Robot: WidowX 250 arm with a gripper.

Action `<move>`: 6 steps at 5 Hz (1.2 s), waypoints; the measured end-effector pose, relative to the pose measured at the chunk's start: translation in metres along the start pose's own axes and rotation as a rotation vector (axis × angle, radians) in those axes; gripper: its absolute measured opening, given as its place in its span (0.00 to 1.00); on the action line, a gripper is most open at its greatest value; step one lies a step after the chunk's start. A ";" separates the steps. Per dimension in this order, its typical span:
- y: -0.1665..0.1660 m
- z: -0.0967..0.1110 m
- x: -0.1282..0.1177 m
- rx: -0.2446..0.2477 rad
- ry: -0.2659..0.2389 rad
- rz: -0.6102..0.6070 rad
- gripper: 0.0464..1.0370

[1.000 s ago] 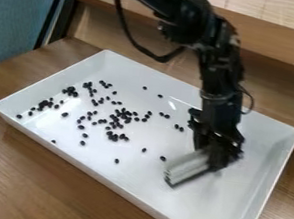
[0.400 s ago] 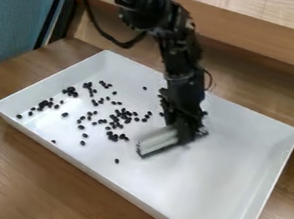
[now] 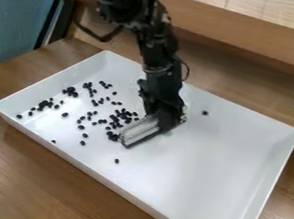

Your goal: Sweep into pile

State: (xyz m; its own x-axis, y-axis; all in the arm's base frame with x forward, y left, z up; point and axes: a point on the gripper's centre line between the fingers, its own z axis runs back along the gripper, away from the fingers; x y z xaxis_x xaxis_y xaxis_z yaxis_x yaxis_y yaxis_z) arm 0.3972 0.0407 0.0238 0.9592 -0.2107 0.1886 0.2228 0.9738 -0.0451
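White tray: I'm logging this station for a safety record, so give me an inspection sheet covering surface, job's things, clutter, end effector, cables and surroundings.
Surface: wooden table under white tray.
Job's things: small dark pieces, mostly spread over the tray's left in view, one apart at right; pale tool beside a cluster.
Clutter: nothing seen.
End effector: low over the tray, at the tool's upper end.
Cables: black cable looping below the arm.
Surroundings: wooden ledge behind; blue fabric upper left.
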 end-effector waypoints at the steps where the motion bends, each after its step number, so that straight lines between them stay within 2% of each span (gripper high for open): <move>1: 0.012 0.002 -0.010 0.039 -0.036 0.114 0.36; 2: 0.026 0.005 -0.025 0.034 -0.059 0.198 0.36; 4: 0.051 0.007 -0.038 0.016 -0.021 0.189 0.36; 6: 0.076 0.007 -0.033 0.002 0.007 0.199 0.36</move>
State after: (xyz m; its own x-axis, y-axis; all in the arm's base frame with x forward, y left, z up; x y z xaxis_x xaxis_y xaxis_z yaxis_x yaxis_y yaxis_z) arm 0.3813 0.1219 0.0215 0.9855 -0.0148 0.1689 0.0284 0.9965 -0.0787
